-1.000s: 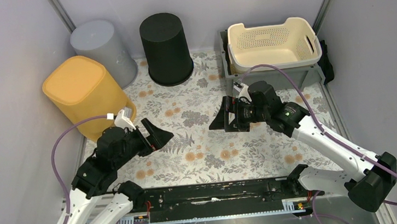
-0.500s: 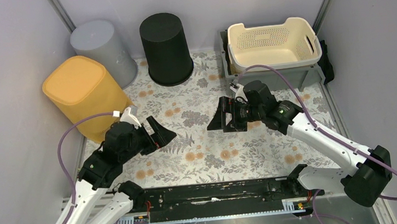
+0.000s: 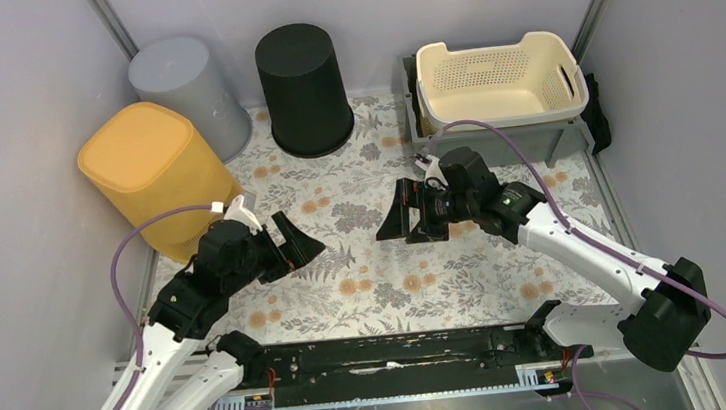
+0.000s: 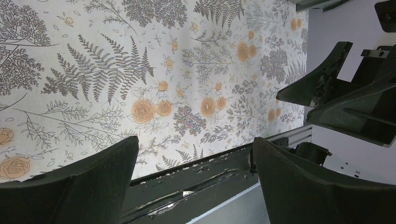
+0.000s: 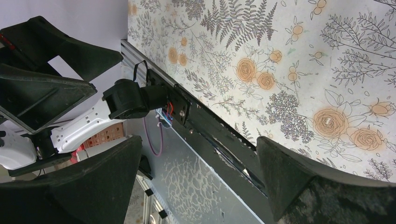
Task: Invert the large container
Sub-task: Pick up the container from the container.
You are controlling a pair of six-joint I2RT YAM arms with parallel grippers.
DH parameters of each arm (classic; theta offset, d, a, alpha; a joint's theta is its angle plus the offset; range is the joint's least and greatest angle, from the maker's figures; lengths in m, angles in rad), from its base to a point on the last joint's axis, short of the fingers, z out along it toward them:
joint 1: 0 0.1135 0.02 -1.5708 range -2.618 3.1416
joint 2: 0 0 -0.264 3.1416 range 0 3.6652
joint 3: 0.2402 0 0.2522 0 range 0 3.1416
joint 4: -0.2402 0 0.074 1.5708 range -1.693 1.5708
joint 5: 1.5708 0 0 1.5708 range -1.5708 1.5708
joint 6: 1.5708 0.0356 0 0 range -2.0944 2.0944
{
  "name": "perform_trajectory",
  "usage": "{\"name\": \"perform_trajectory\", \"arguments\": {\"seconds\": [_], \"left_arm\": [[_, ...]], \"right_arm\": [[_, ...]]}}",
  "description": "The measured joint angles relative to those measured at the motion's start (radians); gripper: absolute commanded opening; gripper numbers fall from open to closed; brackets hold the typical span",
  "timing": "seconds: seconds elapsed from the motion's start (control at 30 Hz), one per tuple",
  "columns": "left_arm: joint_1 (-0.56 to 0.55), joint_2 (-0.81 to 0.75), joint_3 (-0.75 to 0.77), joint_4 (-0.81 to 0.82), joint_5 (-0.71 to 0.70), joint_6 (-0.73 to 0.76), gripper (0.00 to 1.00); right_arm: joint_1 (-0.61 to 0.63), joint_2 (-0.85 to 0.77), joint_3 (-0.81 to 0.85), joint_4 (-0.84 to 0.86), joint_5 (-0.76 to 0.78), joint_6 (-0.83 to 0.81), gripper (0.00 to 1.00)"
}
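Floral tablecloth (image 3: 375, 264) is spanned by the left gripper (image 3: 293, 254) and right gripper (image 3: 403, 226), jaws spread wide, tips turned toward each other; the orange container (image 3: 150, 170) is seen behind the left jaws.

Walls: you have plain grey panels (image 3: 15, 78) at the left, top and right of the frame.
Table: your floral sheet (image 3: 377, 284) fills the centre.
Bottom edge: a black rail (image 3: 393, 348) crosses it.

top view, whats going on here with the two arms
Neither arm is handling anything. The left tool and right tool hover open over the floral mat, facing each other. The orange container stands at the left with a closed face up, beside a grey bin and black bin.
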Motion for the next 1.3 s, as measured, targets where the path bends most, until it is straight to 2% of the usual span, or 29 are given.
{"name": "perform_trajectory", "arguments": {"seconds": [1.13,1.3], "left_arm": [[0.0,0.03,-0.003,0.021,0.011,0.0,1.0],[0.0,0.034,-0.003,0.038,0.017,0.001,1.0]], "right_arm": [[0.0,0.05,0.0,0.026,-0.025,-0.013,1.0],[0.0,0.099,0.085,-0.033,-0.017,-0.047,1.0]]}}
